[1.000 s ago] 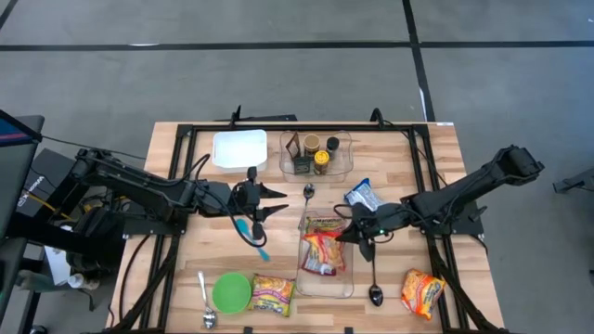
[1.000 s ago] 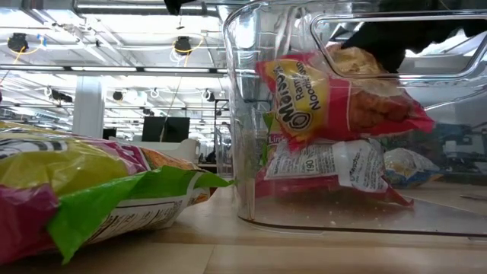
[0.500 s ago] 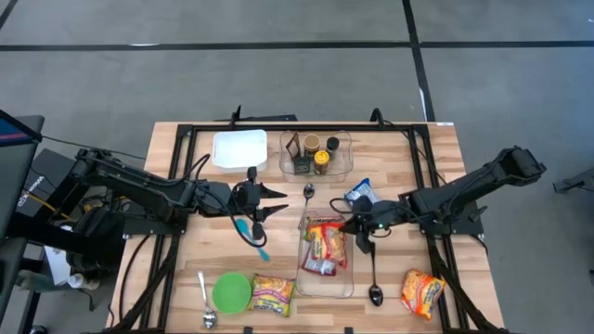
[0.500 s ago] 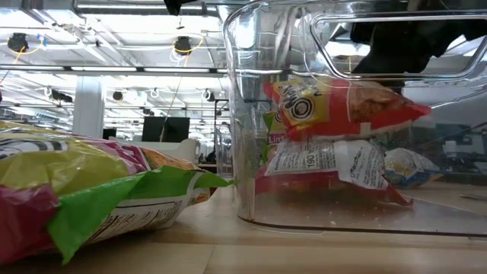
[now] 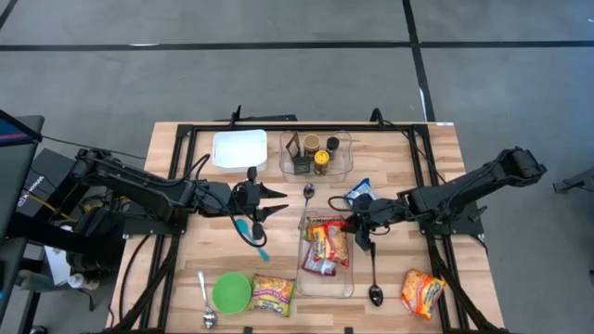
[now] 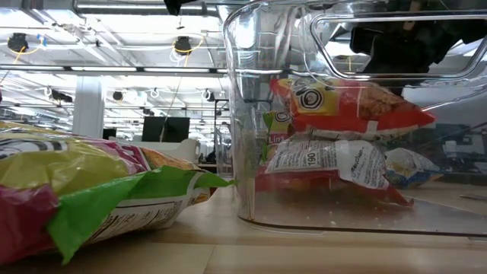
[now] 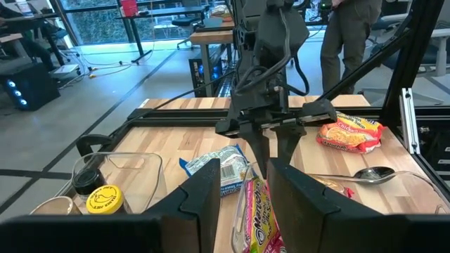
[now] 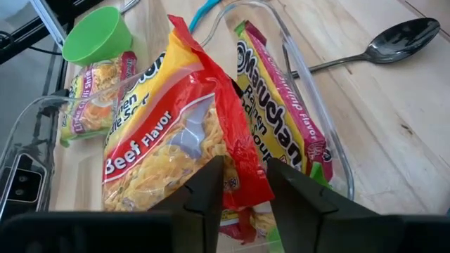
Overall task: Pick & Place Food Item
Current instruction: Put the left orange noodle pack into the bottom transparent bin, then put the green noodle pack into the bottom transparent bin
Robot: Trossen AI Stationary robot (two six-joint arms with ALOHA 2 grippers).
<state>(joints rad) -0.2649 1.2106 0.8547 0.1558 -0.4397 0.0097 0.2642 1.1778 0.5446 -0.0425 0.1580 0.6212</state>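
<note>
Right end effector [image 5: 354, 225] sits at the far rim of the clear bin [image 5: 348, 283], fingers parted a little around the edge of the beef ramen packet [image 8: 172, 140]; grip looks loose or just let go, hard to tell which. Packet lies inside the bin on top of another ramen pack [image 8: 278, 123], directly under the fingers. Risk: the wrapper snags a finger on retreat and drags out. Left end effector [image 5: 269, 204] idles partly open over the bench [image 5: 186, 269].
</note>
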